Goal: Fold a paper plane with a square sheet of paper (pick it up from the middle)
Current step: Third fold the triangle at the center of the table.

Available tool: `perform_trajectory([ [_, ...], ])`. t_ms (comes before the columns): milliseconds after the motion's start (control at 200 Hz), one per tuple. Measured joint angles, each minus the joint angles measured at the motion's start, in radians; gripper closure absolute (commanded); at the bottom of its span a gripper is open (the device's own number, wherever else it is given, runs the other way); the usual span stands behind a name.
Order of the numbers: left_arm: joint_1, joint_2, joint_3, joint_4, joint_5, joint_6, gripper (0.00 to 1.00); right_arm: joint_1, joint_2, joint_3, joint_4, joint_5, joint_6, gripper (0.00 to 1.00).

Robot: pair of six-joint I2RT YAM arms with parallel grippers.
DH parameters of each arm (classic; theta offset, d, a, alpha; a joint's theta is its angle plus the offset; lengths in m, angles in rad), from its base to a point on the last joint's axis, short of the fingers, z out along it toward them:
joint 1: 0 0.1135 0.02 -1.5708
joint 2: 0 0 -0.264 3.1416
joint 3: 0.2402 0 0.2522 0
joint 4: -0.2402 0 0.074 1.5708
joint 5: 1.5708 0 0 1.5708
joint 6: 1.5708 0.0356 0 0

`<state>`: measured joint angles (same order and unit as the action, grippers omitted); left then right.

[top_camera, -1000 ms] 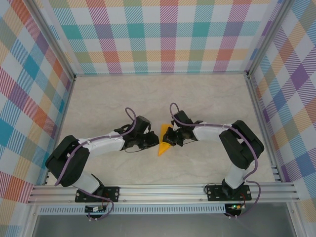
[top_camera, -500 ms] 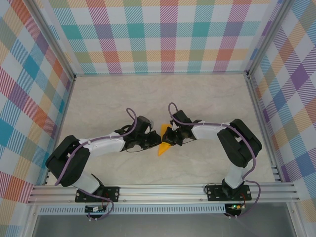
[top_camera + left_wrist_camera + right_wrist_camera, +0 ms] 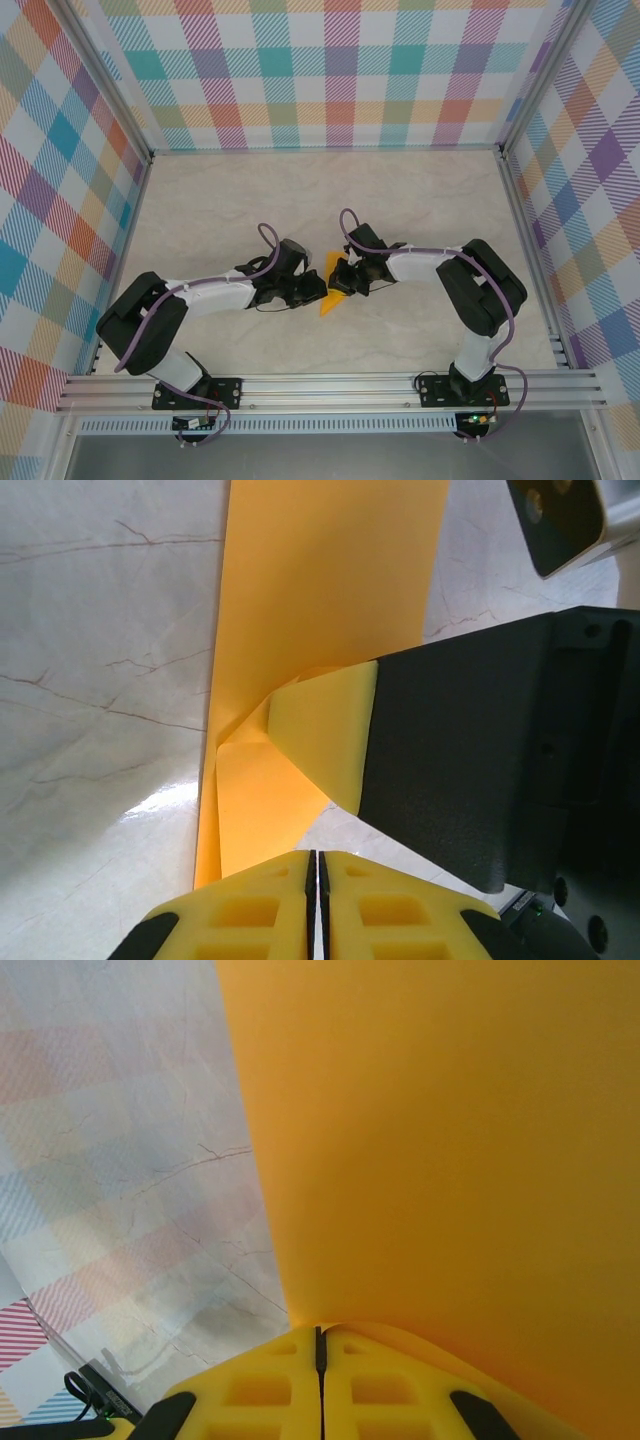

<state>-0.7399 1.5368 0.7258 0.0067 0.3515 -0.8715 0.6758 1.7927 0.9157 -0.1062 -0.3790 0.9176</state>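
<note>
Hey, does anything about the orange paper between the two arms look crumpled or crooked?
Yes. In the left wrist view the paper is buckled into small uneven creases just where the right gripper pinches it with its fingers. The rest of the sheet looks smooth, and no tear is visible.

Aluminium frame (image 3: pixel 330 390) and plaid walls (image 3: pixel 320 70) mark a lab.

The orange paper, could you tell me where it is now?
The orange paper lies in the middle of the table in the top view, between the left gripper and right gripper, only the right one touching it.
</note>
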Motion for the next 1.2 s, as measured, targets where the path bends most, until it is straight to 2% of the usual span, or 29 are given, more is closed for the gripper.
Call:
perform_trajectory([
  [1205,-0.032,0.074,0.006,0.000,0.026,0.002,0.89,0.000,0.018,0.023,-0.034,0.000,-0.018,0.94],
])
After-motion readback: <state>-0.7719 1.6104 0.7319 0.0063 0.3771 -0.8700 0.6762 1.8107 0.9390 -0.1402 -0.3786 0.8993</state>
